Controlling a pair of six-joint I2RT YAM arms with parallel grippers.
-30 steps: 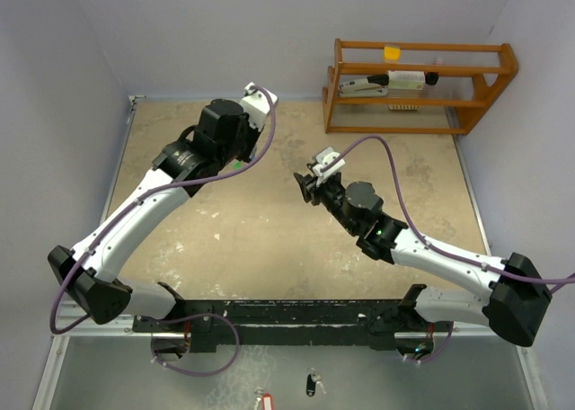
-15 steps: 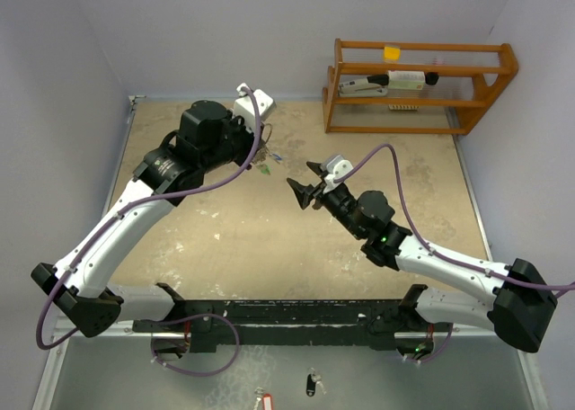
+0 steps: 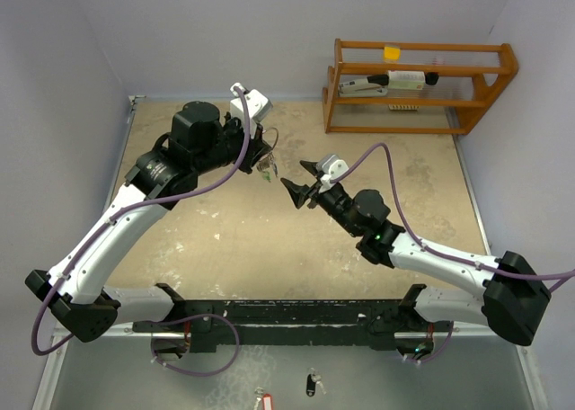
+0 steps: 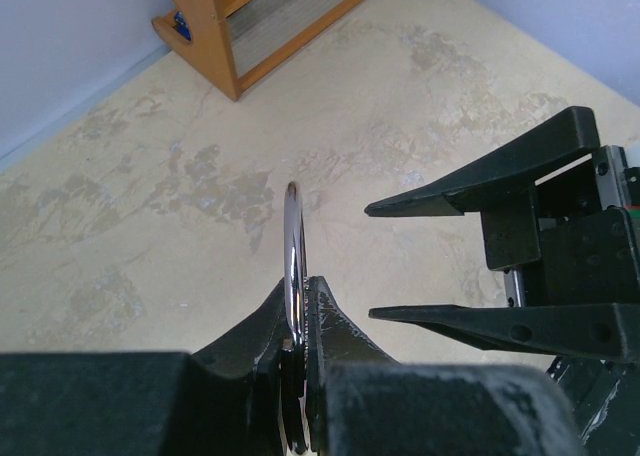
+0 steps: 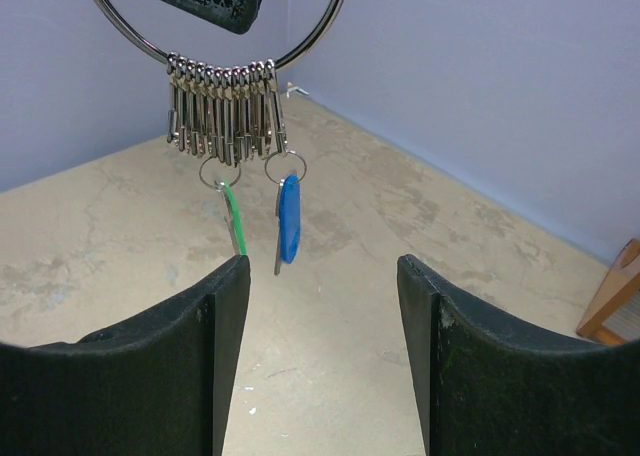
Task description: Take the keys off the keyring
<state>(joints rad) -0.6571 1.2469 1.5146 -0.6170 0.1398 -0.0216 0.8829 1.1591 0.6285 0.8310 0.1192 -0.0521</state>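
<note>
Left pincer (image 4: pixel 300 294) pinches the thin silver keyring (image 4: pixel 292 241) above the bench (image 5: pixel 420 216).
Right pincer (image 5: pixel 323 276) is spread and touches nothing; 2 keys (image 5: pixel 288 223), with blue and green plastic heads, hang near it.

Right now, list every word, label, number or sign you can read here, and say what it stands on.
None can be read in any view.
White item on the wooden rack: markings too blurred to read.
Yellow tag on the rack's top rail: too small to read.
Blue key and green key: no marking visible.
</note>
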